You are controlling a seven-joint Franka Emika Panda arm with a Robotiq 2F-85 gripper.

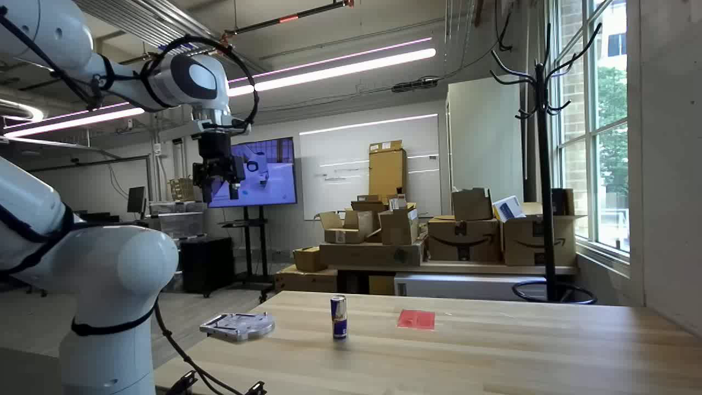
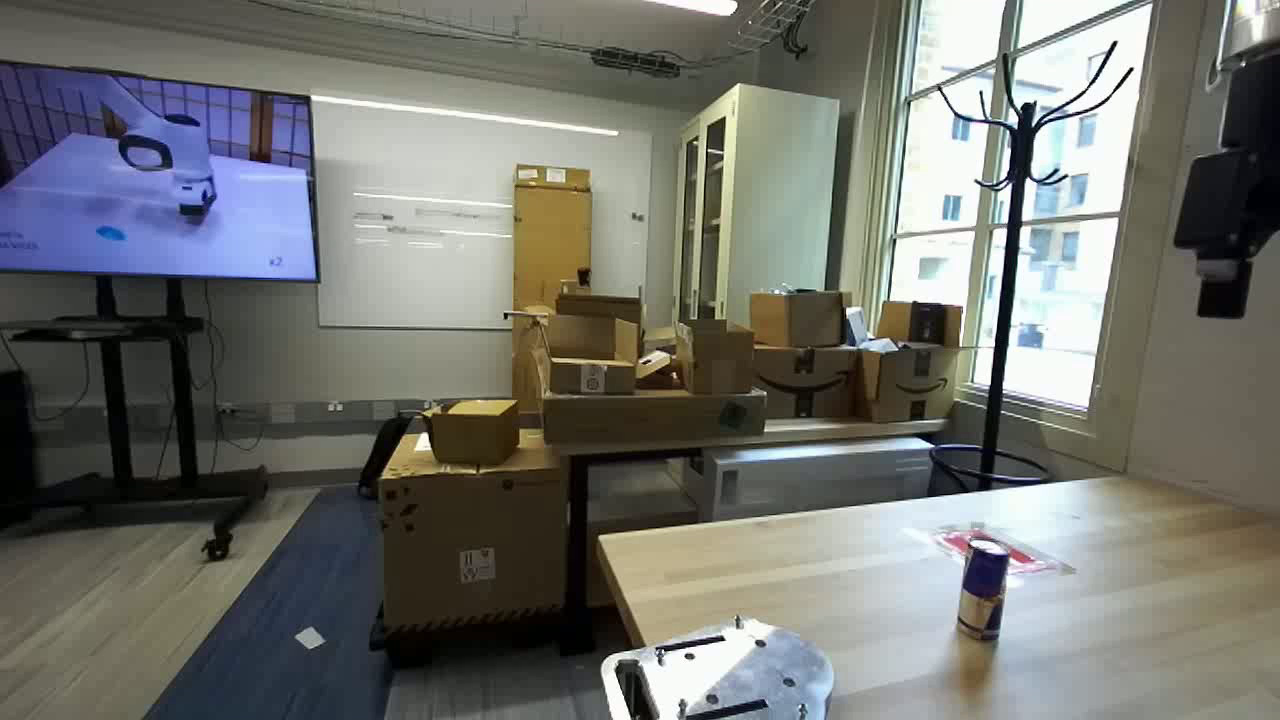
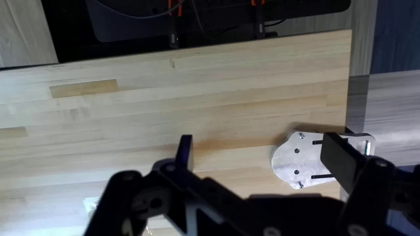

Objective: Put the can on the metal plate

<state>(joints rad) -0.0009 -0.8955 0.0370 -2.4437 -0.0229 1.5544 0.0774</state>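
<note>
Currently we see the claw [image 1: 221, 192] hanging high above the wooden worktop [image 1: 493, 362], released, its two fingers [image 3: 343, 160] spread well apart. In the wrist view, one fingertip shows over bare wood, while the other hides part of the metal plate [image 3: 305, 157]. We find the slim blue-and-silver drink can [image 1: 339, 318] standing upright on the worktop in both exterior views, well apart from the claw. The plate lies along one edge of the worktop and juts past it; from the wrist we can make out holes and slots in its silvery top. In an exterior view, the can stands between the plate and a flat red rectangle [image 1: 415, 319] on the wood, apart from both. The white robot arm [image 1: 126, 263] that carries the claw fills much of the left side in an exterior view. Beyond the worktop we note a black coat stand [image 1: 545, 181] near a tall window [image 1: 611, 99], a heap of cardboard boxes [image 2: 715, 355], a pale cabinet [image 2: 785, 190], a whiteboard [image 2: 420, 290] with a tall carton [image 2: 550, 240] in front of it, and a large lit screen [image 2: 255, 230].
</note>
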